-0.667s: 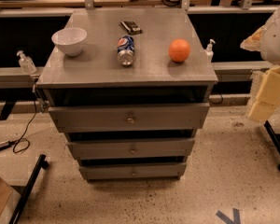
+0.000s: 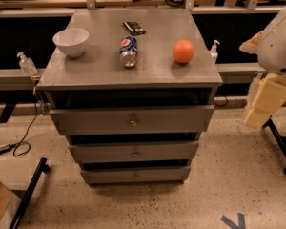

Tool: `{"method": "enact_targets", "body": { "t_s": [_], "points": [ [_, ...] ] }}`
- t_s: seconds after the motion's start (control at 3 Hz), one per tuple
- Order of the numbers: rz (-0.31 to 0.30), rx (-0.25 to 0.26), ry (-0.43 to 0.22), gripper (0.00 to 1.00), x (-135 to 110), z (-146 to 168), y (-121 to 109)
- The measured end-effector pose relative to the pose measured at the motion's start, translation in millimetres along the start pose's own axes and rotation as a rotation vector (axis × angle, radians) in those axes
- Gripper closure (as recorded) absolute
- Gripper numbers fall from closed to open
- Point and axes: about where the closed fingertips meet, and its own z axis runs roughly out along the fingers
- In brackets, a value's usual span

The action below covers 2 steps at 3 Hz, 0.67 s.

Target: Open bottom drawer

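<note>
Hand (image 2: 262, 104) hangs well right of the cabinet (image 2: 100, 73), grip fully open; we risk slipping off the tiny knob (image 2: 136, 177) of the bottom drawer (image 2: 109, 175) or snagging the middle drawer (image 2: 100, 152).

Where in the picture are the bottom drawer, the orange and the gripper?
bottom drawer (image 2: 135, 176): camera view, centre of its grey front, at the small knob.
orange (image 2: 183, 51): camera view, middle of the fruit.
gripper (image 2: 256, 116): camera view, lower cream end, at the right side, away from the bottom drawer.
</note>
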Motion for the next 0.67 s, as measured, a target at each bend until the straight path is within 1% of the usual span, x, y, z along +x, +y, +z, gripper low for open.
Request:
{"method": "enact_targets", "body": {
  "t_s": [0.33,0.67],
  "points": [
    [0.032,0.046,-0.103,0.0,4,25,-6],
    [0.049,0.051,-0.194,0.0,3,52,-9]
  ]
}}
